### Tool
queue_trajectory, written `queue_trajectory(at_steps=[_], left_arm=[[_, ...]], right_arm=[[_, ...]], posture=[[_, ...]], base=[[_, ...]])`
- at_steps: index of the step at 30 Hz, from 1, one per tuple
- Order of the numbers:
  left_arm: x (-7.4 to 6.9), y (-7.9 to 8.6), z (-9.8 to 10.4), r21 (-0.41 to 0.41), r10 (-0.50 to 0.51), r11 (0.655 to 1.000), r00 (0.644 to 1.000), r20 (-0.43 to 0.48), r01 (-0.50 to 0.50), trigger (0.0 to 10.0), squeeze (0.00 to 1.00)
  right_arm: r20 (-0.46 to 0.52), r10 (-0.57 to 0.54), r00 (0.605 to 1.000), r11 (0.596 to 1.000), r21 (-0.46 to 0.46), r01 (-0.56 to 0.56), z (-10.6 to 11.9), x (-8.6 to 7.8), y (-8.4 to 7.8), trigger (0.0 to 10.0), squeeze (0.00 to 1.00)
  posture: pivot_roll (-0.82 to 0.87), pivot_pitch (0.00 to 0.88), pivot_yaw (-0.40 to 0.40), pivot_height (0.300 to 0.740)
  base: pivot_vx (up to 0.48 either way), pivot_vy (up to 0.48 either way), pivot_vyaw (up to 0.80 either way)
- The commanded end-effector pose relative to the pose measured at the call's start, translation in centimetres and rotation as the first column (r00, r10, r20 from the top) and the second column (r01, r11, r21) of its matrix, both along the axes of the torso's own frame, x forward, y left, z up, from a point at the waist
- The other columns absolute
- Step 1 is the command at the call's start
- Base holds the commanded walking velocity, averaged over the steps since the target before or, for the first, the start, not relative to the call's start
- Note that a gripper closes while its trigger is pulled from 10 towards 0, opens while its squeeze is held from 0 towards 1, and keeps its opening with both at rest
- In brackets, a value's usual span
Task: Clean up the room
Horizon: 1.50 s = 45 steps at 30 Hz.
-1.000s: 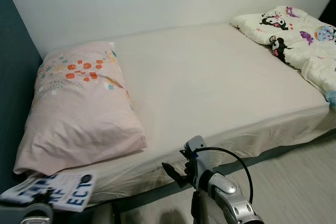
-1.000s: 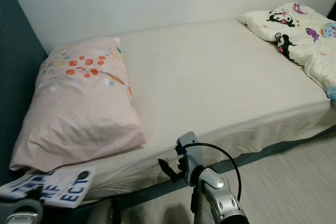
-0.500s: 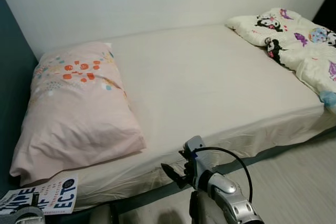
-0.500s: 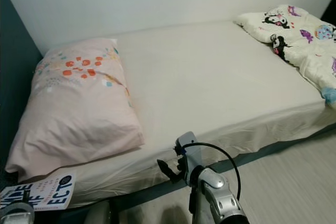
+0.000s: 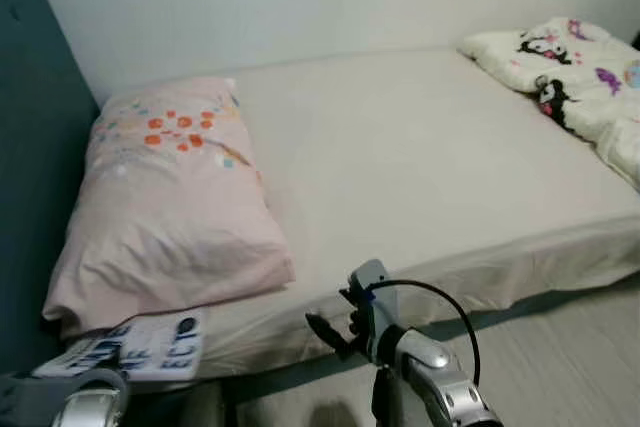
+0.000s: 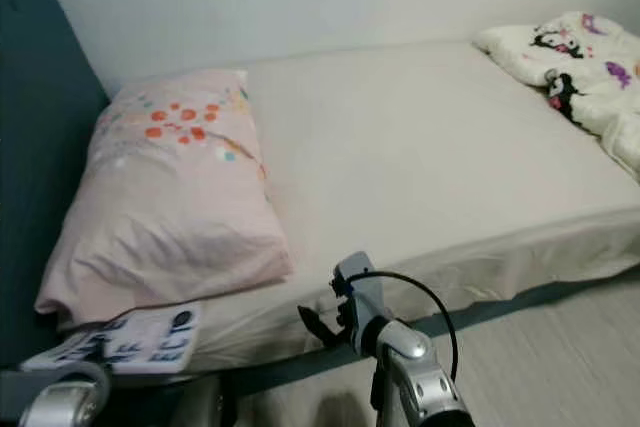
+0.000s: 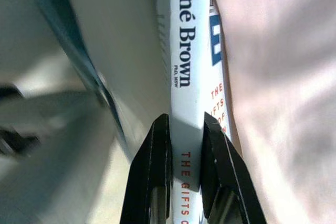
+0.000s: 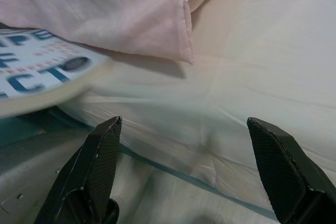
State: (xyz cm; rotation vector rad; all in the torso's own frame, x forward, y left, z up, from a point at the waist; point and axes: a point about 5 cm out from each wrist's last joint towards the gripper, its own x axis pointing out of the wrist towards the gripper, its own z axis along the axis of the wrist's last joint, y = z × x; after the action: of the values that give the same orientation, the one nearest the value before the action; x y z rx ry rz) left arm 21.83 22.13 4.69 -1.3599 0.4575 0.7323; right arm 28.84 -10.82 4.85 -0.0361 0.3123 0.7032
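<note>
Right now your left gripper (image 7: 184, 182) is clamped on the spine of a book (image 5: 140, 349), low at the near left corner of the bed (image 5: 420, 167), with the cover edge just under the pillow's front hem. Your right gripper (image 8: 184, 177) hangs with its fingers spread wide and nothing between them, just off the mattress edge. Further in, the pink pillow (image 5: 170, 197) lies against the dark headboard (image 5: 35, 147), and a cartoon-print blanket (image 5: 580, 77) is bunched at the far right end. The grip is on the narrow spine alone, so the book could twist or slip if you swing it fast. It could also catch the pillow hem and drag the pillow off the bed.
</note>
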Motion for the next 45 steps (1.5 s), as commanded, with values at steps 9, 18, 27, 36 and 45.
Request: queue_trajectory(at_steps=[9, 18, 27, 36, 45], left_arm=[[-1.9, -7.9, -2.7, -0.305, 0.026, 0.951, 0.996, -0.081, -0.05, 10.0, 0.0], [-1.4, -5.0, 3.7, 0.022, -0.42, 0.893, 0.815, 0.4, 0.45, 10.0, 0.0], [-3.9, -2.1, 12.1, 0.473, -0.691, 0.716, 0.426, 0.584, 0.514, 10.0, 0.0], [0.4, -0.9, 14.4, 0.646, -0.666, 0.724, 0.492, 0.561, 0.243, 10.0, 0.0], [5.0, -2.3, 15.0, 0.529, -0.465, 0.844, 0.609, 0.643, 0.086, 10.0, 0.0]], right_arm=[[-0.026, -0.001, 1.0, 1.0, 0.01, 0.001, -0.3, -0.4, -0.1, 10.0, 0.0], [-0.115, 0.112, 0.987, 0.97, 0.229, -0.083, 1.0, -0.8, 1.3, 10.0, 1.0], [-0.121, 0.142, 0.982, 0.963, 0.246, -0.109, 1.1, -0.8, 1.6, 10.0, 1.0], [-0.117, 0.237, 0.965, 0.91, 0.374, -0.178, 2.4, -1.4, 2.6, 10.0, 1.0], [-0.063, 0.265, 0.962, 0.804, 0.565, -0.184, 4.4, -1.7, 2.5, 10.0, 1.0]], posture=[[0.02, 0.182, -0.043, 0.577], [0.03, 0.174, -0.046, 0.577], [0.04, 0.169, -0.049, 0.577], [0.05, 0.162, -0.047, 0.577], [0.04, 0.157, -0.043, 0.577]], base=[[0.0, 0.0, 0.0], [0.0, 0.0, 0.0], [0.0, 0.0, 0.0], [0.0, 0.0, 0.0], [0.0, 0.0, 0.0]])
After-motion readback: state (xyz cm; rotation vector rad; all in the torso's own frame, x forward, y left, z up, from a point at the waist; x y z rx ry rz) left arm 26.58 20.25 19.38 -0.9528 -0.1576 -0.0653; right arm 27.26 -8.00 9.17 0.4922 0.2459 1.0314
